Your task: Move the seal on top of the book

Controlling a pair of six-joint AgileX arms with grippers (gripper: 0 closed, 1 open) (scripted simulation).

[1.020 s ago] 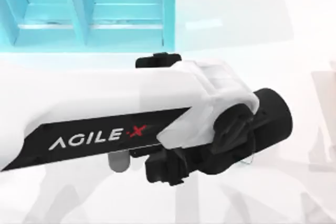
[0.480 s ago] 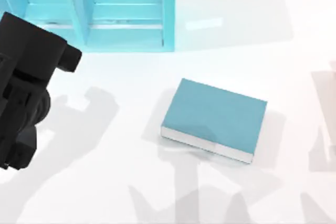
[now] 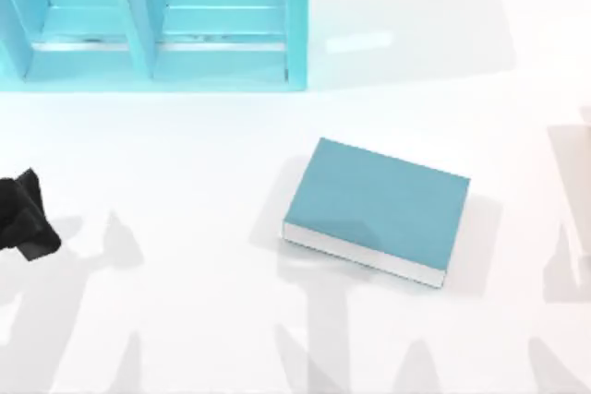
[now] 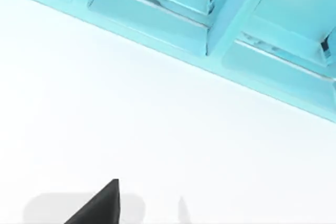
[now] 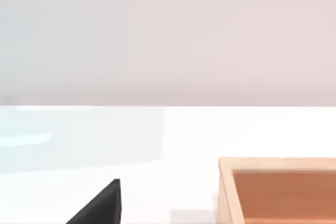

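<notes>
Though low at the tabletop's (image 3: 185, 154) left edge, well apart from the book (image 3: 374, 209) lying flat and bare in the middle, cannot tell the left end effector's (image 3: 26, 219) opening or load; could bump the blue shelf (image 3: 157, 25) if swung across too fast.

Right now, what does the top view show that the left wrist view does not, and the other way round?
The top view has the book lying flat on the table, with the left arm's black end effector at the table's left edge. The left wrist view adds nothing new, except a close look at a dark fingertip over the white surface. Both share the table and the teal shelf unit.
</notes>
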